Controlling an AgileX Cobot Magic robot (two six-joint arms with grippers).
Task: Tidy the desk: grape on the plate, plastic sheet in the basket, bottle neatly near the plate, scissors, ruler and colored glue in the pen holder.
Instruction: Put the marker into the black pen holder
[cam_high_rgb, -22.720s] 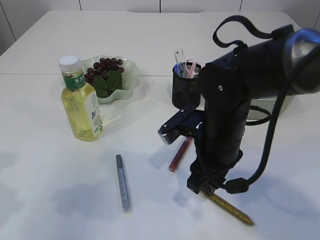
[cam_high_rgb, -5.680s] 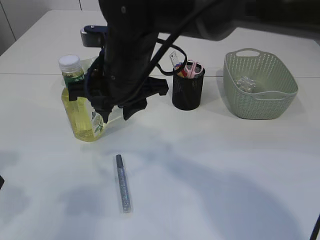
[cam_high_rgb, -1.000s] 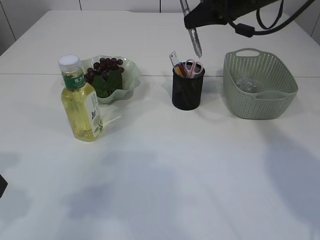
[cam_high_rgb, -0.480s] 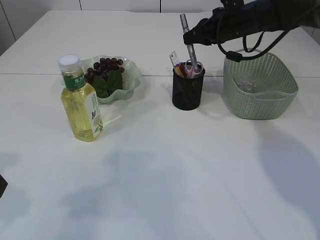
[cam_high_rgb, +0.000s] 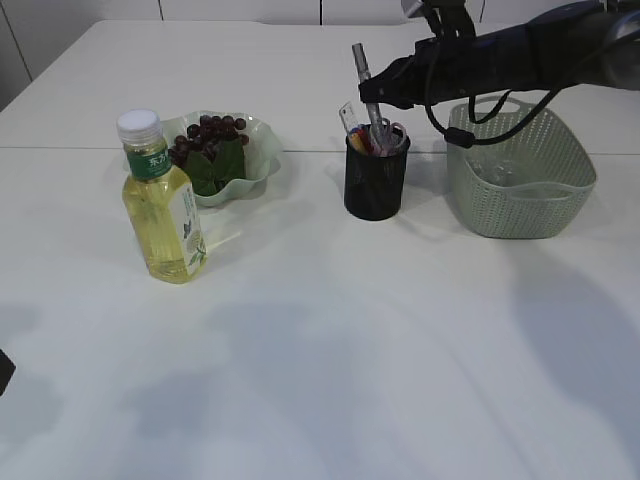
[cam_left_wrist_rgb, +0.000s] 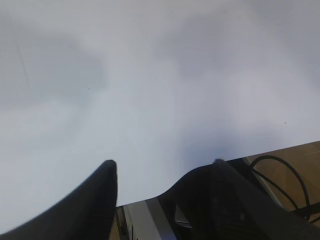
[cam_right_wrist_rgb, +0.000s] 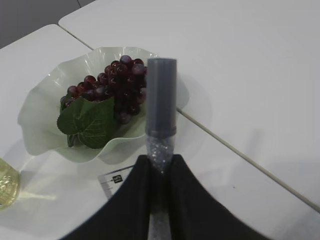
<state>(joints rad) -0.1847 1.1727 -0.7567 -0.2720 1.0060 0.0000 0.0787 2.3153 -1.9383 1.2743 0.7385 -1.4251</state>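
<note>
My right gripper (cam_high_rgb: 378, 92) is shut on a silver glitter glue stick (cam_high_rgb: 364, 82), held nearly upright with its lower end inside the black mesh pen holder (cam_high_rgb: 375, 185). In the right wrist view the glue stick (cam_right_wrist_rgb: 161, 105) rises between the jaws (cam_right_wrist_rgb: 160, 165). The ruler (cam_high_rgb: 348, 117) and pink scissors (cam_high_rgb: 392, 137) stand in the holder. Grapes (cam_high_rgb: 208, 138) lie on the pale green plate (cam_high_rgb: 255, 160). The bottle (cam_high_rgb: 160, 205) stands upright in front of the plate. The plastic sheet (cam_high_rgb: 492, 165) lies in the basket (cam_high_rgb: 520, 205). My left gripper (cam_left_wrist_rgb: 162, 165) is open over bare table.
The basket stands right of the pen holder. The ruler's tip (cam_right_wrist_rgb: 115, 181) shows beside my right jaws. In the left wrist view the table edge (cam_left_wrist_rgb: 280, 150) and a cable (cam_left_wrist_rgb: 280, 172) show at lower right.
Over the last second my right gripper lowered the silver glue stick from above the pen holder into it. The earlier frames show it picked from the table.
</note>
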